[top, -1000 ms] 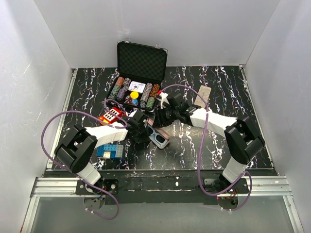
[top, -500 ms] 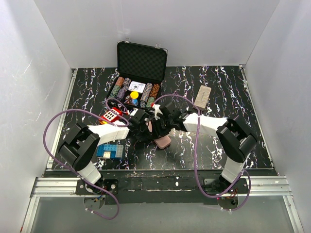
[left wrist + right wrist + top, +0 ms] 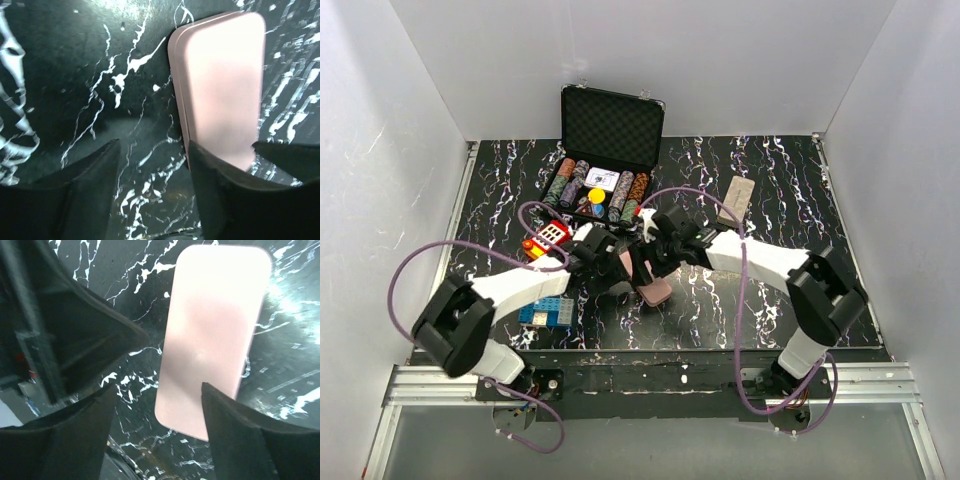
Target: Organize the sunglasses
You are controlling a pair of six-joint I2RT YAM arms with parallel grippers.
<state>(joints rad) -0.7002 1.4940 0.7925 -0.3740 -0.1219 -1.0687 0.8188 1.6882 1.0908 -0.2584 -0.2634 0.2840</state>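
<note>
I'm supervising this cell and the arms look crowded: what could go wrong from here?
Both open, the left gripper and right gripper hang over the same closed pink oblong case; they could collide. The left gripper's finger is at the case's end, so moving might shove it across the black marbled table.

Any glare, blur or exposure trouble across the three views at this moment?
Left wrist: the case looks soft, the left fingers are dark and out of focus, and there is glare on the table along the top edge. Right wrist: the far end of the case is washed out, and the right fingers are blurred black shapes. Top external: evenly lit and fairly sharp, though the arms partly hide the case.
</note>
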